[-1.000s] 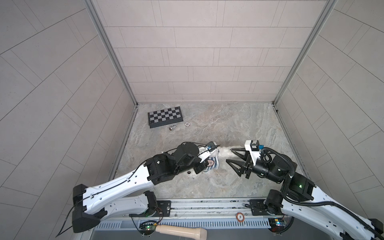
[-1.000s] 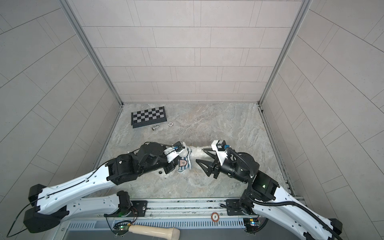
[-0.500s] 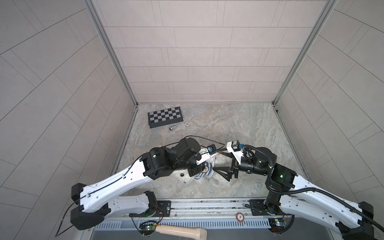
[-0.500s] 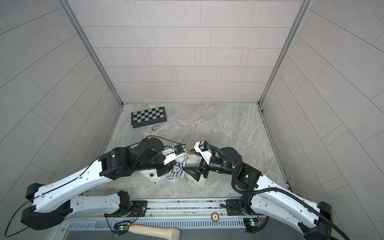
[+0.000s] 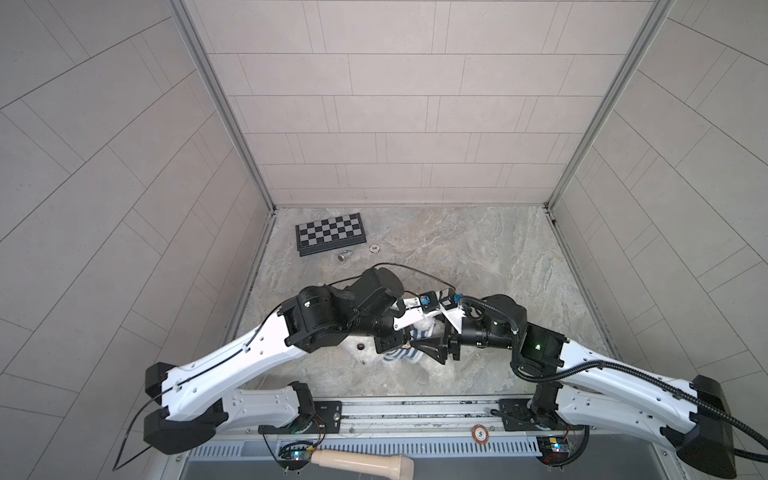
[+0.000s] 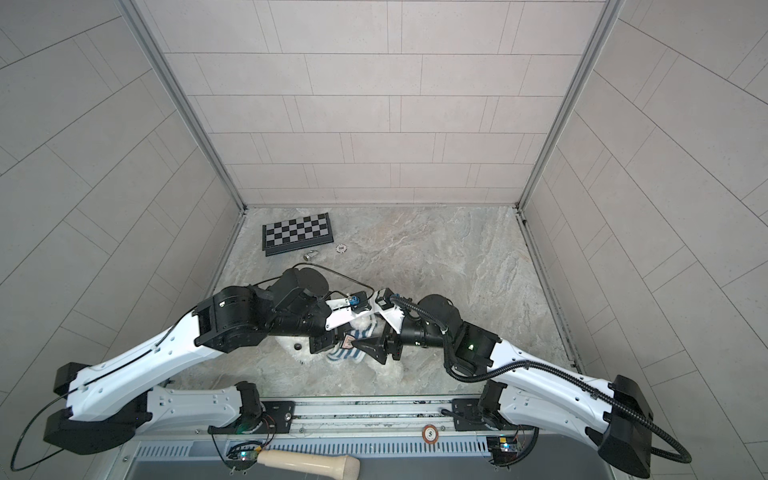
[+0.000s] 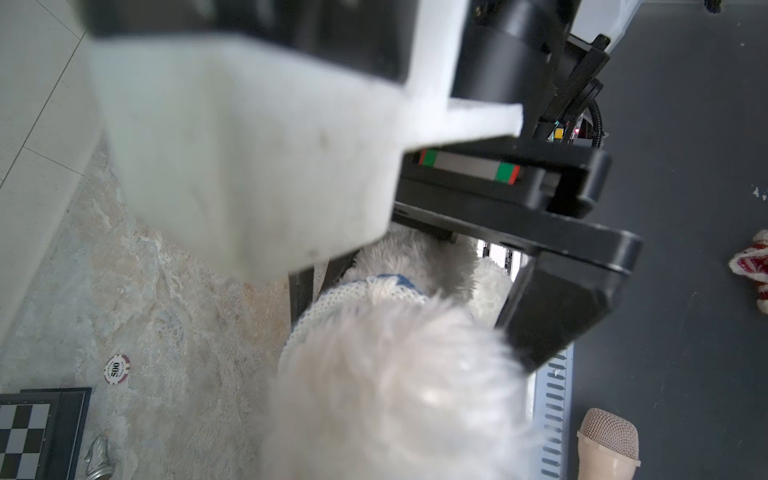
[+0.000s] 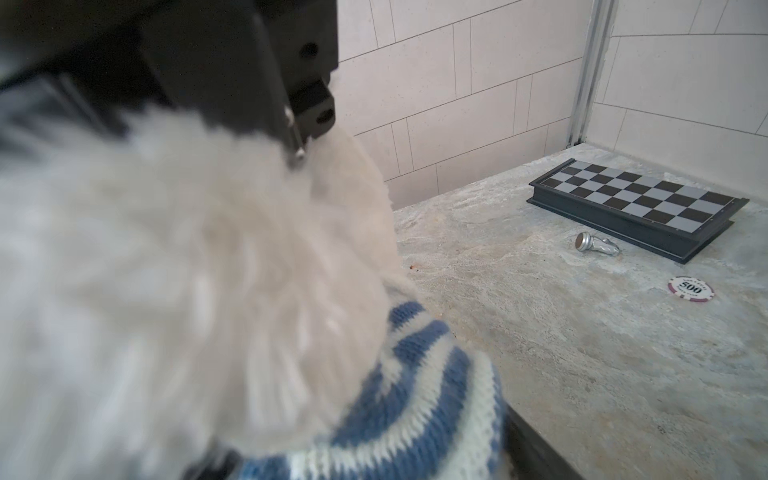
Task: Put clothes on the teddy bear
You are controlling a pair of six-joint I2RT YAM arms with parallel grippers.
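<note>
Jaws at bear (image 8: 166, 270); "500" chip (image 8: 690, 289)

Left pincer (image 5: 405, 344) tight, right pincer (image 5: 428, 350) agape.

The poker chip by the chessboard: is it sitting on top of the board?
No, in the right wrist view the poker chip lies flat on the stone table, apart from the chessboard.
</note>
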